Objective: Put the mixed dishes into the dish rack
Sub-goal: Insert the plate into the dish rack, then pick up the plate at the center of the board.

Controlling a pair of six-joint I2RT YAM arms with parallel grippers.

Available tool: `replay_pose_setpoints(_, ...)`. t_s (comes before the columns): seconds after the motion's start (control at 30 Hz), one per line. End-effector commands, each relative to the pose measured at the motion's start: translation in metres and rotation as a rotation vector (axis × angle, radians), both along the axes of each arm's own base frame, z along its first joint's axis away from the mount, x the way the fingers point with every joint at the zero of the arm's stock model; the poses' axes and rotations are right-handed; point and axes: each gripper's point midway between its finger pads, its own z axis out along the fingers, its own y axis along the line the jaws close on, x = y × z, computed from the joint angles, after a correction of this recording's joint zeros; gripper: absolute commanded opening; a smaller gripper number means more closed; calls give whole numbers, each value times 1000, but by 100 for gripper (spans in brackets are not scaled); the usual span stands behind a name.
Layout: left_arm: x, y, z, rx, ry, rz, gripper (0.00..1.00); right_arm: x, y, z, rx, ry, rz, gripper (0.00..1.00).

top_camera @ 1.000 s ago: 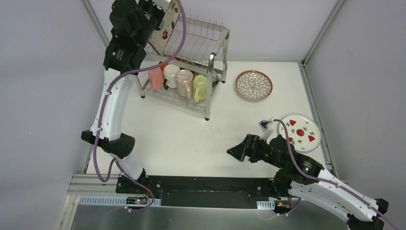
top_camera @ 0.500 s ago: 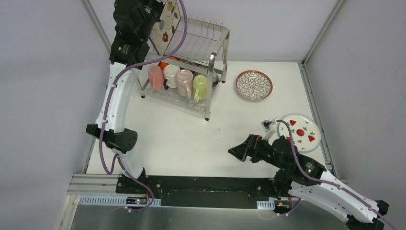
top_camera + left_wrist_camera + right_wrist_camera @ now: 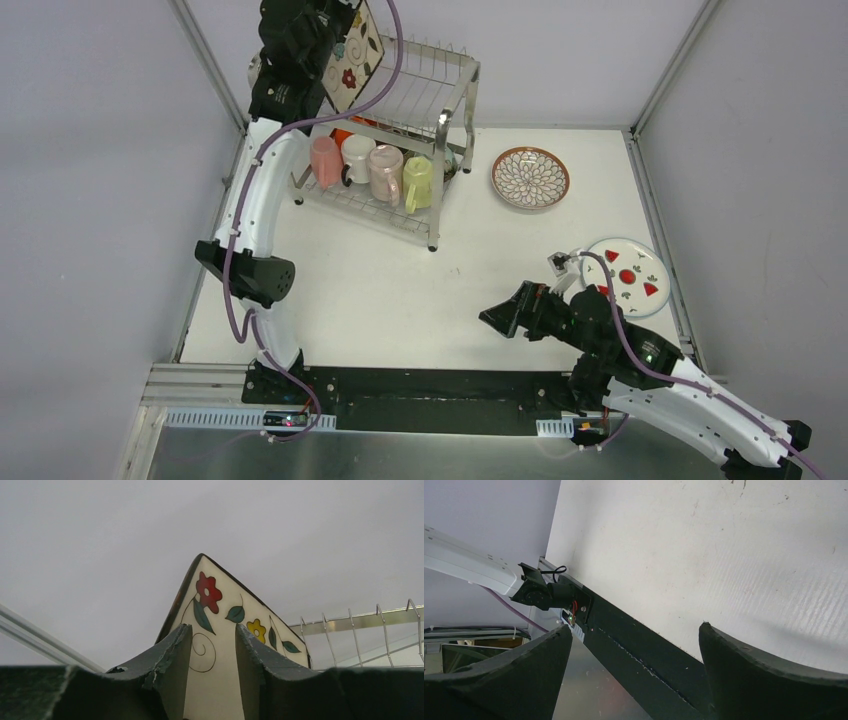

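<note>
The square floral cream plate stands on edge, tilted, at the left end of the dish rack's upper tier. My left gripper is right beside it. In the left wrist view the fingers stand apart, and the plate's painted face fills the gap behind them. Several mugs and an orange bowl sit on the lower tier. The brown-rimmed plate and the white red-marked plate lie on the table. My right gripper hovers wide open and holds nothing.
The rack's upright wire prongs rise just right of the floral plate. The cell's back wall and a corner post are close behind my left arm. The black base strip at the near table edge lies under my right arm's base.
My left arm has carried the floral plate to the right over the rack's upper tier, and its jaws have parted. The right arm has barely moved.
</note>
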Motion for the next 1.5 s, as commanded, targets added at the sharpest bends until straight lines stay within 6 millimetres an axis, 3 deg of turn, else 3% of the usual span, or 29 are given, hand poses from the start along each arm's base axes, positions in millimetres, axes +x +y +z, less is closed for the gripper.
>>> replay_pose_setpoints(0.0,-7,-4,21,-17,-71,-34,40,4,-1,13,24,-30,-18,100)
replay_pose_setpoints(0.13,-13,-5,25,-42,-73,-51,48,4,1,12,22,-26,-15,100)
replay_pose_setpoints(0.33,-40,-4,39,-98,-82,-105,58,5,3,12,21,-25,-13,100)
replay_pose_setpoints(0.5,-56,1,35,-143,-42,-113,65,5,6,12,28,-21,-8,100)
replay_pose_setpoints(0.77,-97,3,-11,-282,156,-172,84,14,-5,-1,-46,-13,-75,100)
replay_pose_setpoints(0.87,-119,7,-22,-320,234,-180,88,19,-12,0,-59,-21,-115,100)
replay_pose_setpoints(0.93,-144,8,-24,-348,263,-214,99,22,-14,0,-64,-27,-139,100)
replay_pose_setpoints(1.17,-219,9,-57,-474,359,-326,99,38,-27,-3,-144,-30,-244,100)
replay_pose_setpoints(1.47,-272,-9,-149,-528,599,-460,99,63,-27,10,-205,-62,-352,100)
